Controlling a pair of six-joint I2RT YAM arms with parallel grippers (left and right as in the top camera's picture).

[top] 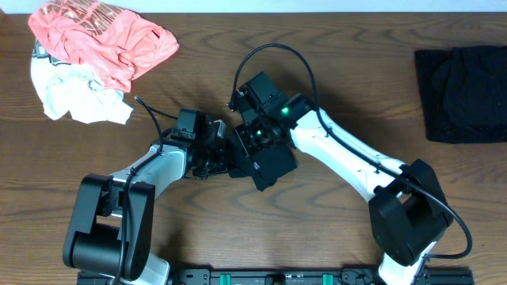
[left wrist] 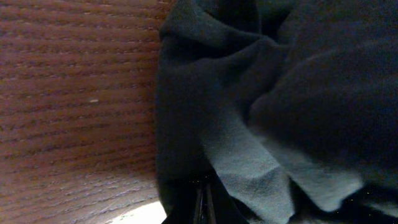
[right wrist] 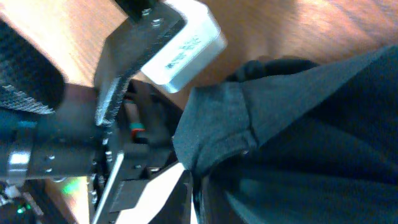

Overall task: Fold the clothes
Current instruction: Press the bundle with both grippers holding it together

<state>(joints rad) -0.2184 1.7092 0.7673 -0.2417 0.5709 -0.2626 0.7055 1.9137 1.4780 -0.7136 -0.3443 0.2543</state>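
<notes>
two arms reach in over mid-table, wrists bent so their grippers meet nose to nose. the left gripper (top: 212, 158) comes in from the left, forearm low and angled right. its fingers are closed on the black garment (top: 269, 165), whose folds fill the right part of its wrist view. the right gripper (top: 252, 142) comes in from the right, its white forearm slanting up-left from its base at the near edge. its fingers pinch a hemmed edge of the same garment. the garment sits bunched small between the two, over the table (top: 341, 55). a black pile (top: 463, 91) lies far right, and a pink shirt (top: 103, 39) and white garment (top: 75, 99) far left.
</notes>
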